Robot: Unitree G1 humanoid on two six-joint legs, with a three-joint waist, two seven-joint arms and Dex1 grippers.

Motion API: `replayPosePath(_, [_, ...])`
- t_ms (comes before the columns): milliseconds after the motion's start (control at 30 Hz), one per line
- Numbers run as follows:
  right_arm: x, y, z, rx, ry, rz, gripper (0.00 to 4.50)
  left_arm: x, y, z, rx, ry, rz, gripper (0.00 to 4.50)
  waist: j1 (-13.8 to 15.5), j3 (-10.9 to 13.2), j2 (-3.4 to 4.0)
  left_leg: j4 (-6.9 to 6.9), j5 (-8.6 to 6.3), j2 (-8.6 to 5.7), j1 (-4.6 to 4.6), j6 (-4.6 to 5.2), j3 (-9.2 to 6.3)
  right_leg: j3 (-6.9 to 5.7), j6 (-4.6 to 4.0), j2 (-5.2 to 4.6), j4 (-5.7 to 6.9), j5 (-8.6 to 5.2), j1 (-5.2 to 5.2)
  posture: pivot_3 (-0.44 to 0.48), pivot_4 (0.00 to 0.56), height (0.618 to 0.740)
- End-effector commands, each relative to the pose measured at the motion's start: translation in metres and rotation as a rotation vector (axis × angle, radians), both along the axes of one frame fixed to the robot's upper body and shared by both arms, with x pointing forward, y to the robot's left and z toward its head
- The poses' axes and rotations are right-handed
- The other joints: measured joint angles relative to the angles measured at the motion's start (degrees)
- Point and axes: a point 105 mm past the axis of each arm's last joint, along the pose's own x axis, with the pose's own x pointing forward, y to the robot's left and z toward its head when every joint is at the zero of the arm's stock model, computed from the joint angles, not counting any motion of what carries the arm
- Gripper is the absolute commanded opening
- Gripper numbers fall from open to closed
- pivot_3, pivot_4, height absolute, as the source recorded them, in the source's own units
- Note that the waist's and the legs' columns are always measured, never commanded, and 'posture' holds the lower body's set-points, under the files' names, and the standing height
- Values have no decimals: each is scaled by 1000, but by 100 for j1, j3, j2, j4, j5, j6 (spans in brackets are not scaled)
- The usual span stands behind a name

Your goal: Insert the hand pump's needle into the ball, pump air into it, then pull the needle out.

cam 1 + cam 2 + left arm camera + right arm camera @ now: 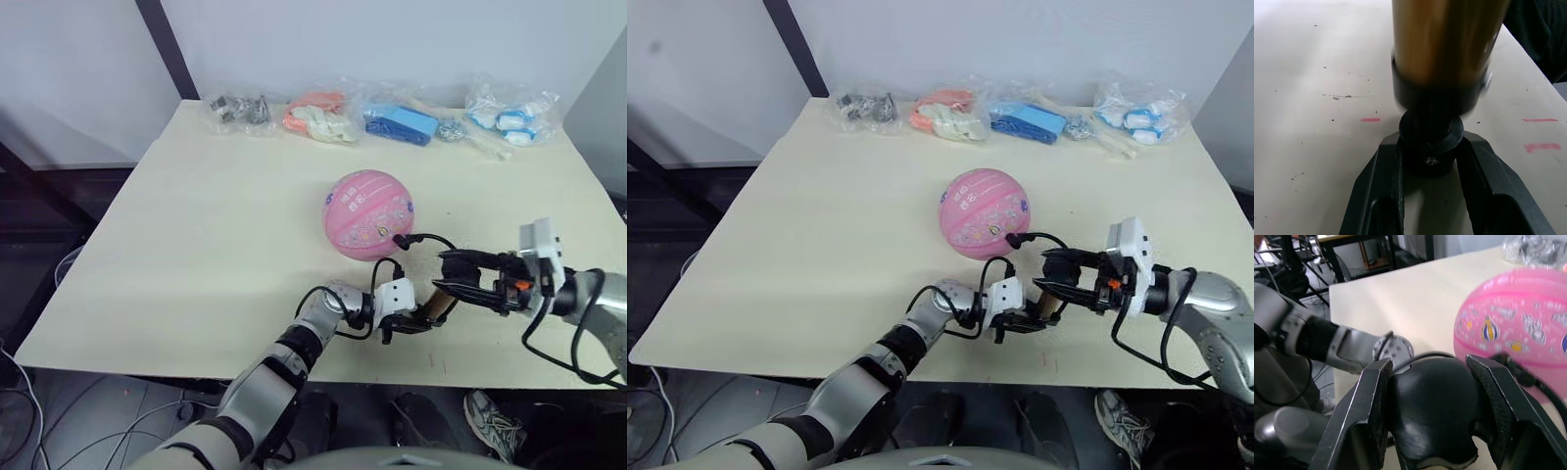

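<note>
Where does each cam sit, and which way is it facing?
Head stereo pair: looks forward-down over the cream table; both arms in frame.
Left wrist: along left end effector, clamping the gold-bronze metal hand pump.
Right wrist: along right end effector, gripping the pump's handle.
Shared: pink printed rubber ball in head and right wrist.

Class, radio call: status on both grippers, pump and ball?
Left gripper shut on hand pump base. Right gripper shut on pump handle. Hose fitting at the ball. Nothing in the way.

Head stereo pair looks forward-down over table, mid-range. Left wrist camera sits tight against hand pump. Right wrist camera, close, faces ball. Stereo eyes share whole tabletop.
</note>
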Motion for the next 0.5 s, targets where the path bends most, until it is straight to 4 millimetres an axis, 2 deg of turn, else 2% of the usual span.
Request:
replayPosePath(33, [-1,-9,-37,-71,109,-36,1945,-7,15,-25,100,66,13,1056,-3,-1,1,0,0,0,0,0,0,0,0,0,0,0,1,0,150,736])
replayPosePath(133, [-1,-9,-29,-54,87,-20,1945,-7,16,-25,99,65,15,1056,-2,-2,0,0,0,0,4,0,-2,-1,0,0,0,0,5,0,150,736])
replayPosePath(300, [-1,-9,7,-1,18,13,1945,-6,17,-25,101,65,20,1056,1,0,1,0,0,-1,2,0,-5,-2,-1,0,0,0,5,0,150,736])
replayPosePath(400, [-3,-13,41,17,-42,34,1945,-5,17,-25,100,66,24,1056,3,14,19,0,0,-2,-2,0,-5,-3,-2,-2,0,0,2,0,150,736])
replayPosePath(500, [-6,-20,85,33,-106,42,1945,-5,18,-25,101,68,24,1056,8,33,49,2,0,-5,-15,0,-3,-1,-2,-6,-1,1,-9,0,150,736])
